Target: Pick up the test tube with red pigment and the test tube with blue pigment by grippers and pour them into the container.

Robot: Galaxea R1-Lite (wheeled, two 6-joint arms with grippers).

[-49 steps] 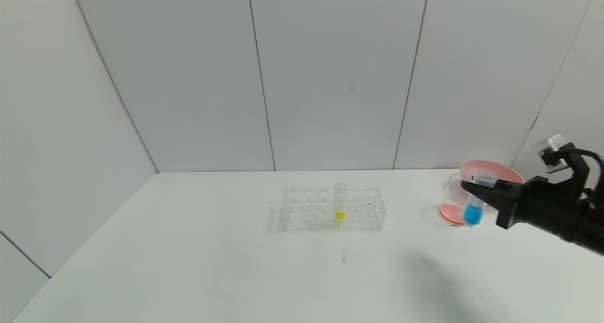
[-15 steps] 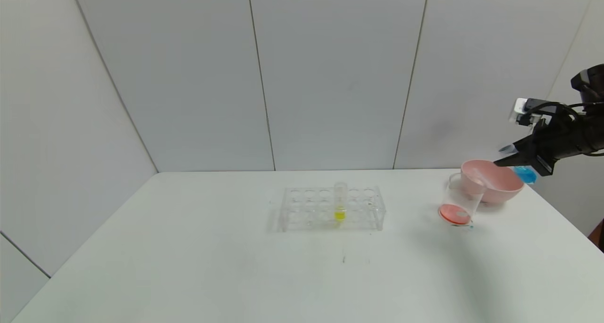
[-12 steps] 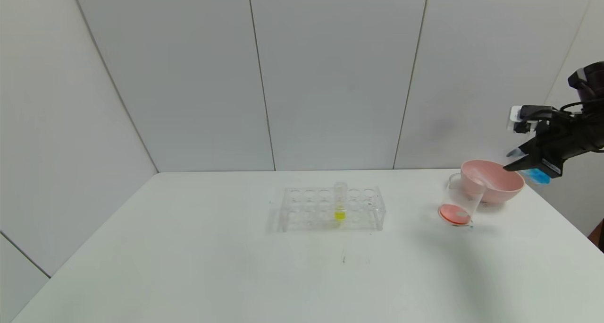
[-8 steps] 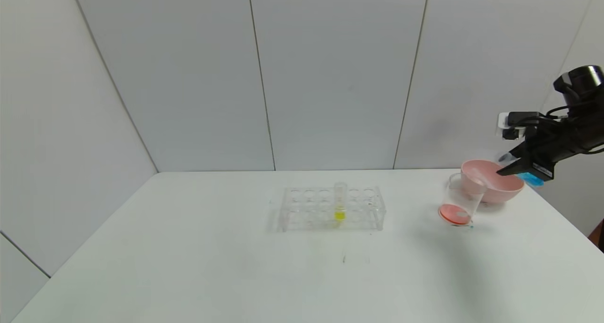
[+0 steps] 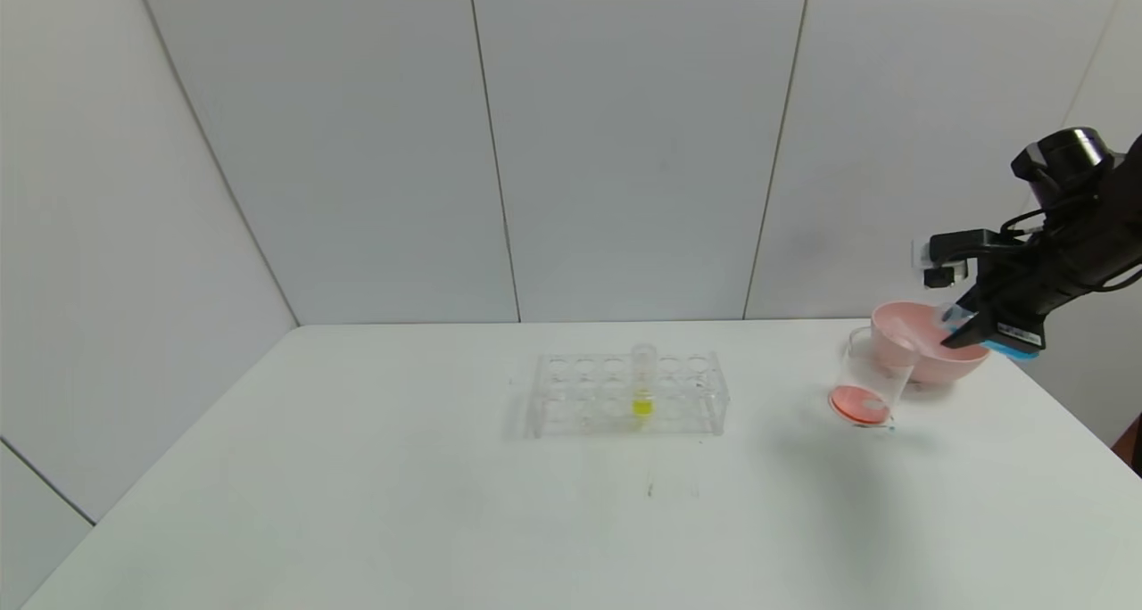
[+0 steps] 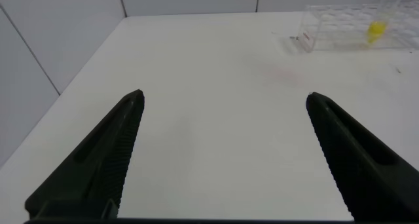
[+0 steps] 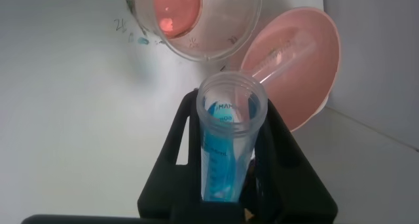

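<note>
Right gripper [image 5: 968, 329] clamped on test tube with blue pigment [image 7: 226, 142], tilted, mouth over pink bowl [image 5: 928, 356], table's 2 o'clock. One container [image 5: 867, 380] with red liquid just off bowl's near-left side. One empty tube [image 7: 285, 54] lying in bowl. One rack [image 5: 624, 394], one yellow tube [image 5: 642, 387], centre. Left gripper [image 6: 222, 152] spread wide, holding nothing, above table [image 5: 446, 503].

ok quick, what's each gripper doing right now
Left gripper: open, holding nothing, above the table.
Right gripper: shut on the test tube with blue pigment, tilted over the pink bowl.
</note>
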